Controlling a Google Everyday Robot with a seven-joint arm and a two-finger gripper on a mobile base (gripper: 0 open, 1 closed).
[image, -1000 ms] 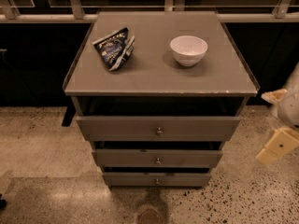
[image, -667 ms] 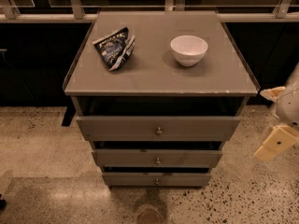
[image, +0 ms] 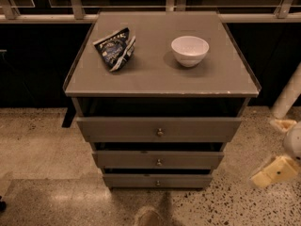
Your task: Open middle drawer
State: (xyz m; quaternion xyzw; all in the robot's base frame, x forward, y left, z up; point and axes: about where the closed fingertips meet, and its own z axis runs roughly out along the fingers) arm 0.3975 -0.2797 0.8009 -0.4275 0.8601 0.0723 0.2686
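Fingers [image: 275, 171] apart, holding nothing; gripper [image: 267, 149] low at far right, well apart from middle drawer [image: 141, 159]. Drawer second of three fronts, knob [image: 159, 162] at centre. Bowl [image: 189, 50], crumpled snack bag [image: 115, 48] on surface [image: 155, 76].

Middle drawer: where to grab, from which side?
Grip the small round knob at the centre of the middle drawer front, coming straight from the front; the flat face offers no other hold. The gripper is low at the right, off the cabinet, jaws apart.
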